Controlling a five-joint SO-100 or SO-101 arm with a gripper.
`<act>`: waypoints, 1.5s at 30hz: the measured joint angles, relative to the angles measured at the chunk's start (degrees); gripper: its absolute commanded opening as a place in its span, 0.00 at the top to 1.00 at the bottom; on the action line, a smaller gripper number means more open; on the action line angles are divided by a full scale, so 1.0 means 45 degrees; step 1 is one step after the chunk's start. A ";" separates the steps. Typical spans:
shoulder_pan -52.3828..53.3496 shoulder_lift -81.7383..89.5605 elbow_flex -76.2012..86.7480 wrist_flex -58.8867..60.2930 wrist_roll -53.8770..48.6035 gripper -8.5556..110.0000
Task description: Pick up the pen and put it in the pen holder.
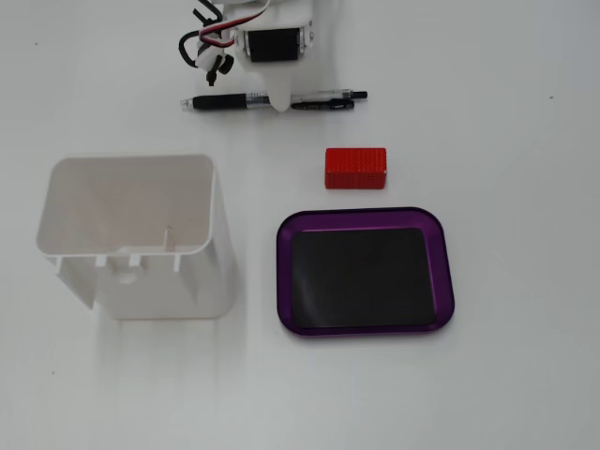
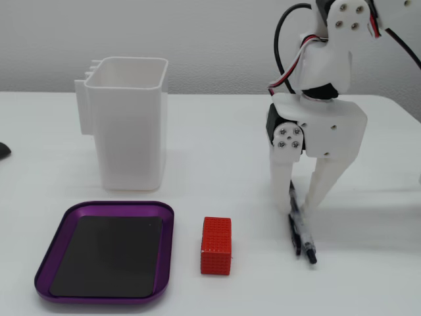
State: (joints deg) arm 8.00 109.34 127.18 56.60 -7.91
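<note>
Gripper (image 2: 297, 212): white plastic jaws clamped on pen (image 1: 319, 97) (slim, clear barrel) | pen holder (image 2: 129, 125): tall white box, upright.

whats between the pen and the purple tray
The red block lies between the pen and the purple tray in a fixed view from above, touching neither.
</note>
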 measured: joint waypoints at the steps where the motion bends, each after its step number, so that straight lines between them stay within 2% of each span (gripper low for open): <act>1: 0.0078 0.0273 -0.0488 0.0254 0.0234 0.93; 7: 0.0020 0.2500 -0.3613 0.1797 0.2266 0.93; 15: 0.0137 0.3145 -0.7109 0.0781 0.3789 0.93; 23: 0.0234 -0.0977 -1.1973 -0.0137 0.5098 0.93; 30: 0.0234 -0.5215 -1.5762 0.1152 0.6797 0.93; 45: 0.1973 -0.7168 -1.6543 0.1289 0.8437 0.93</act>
State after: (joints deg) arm 16.88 77.08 52.73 62.40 30.06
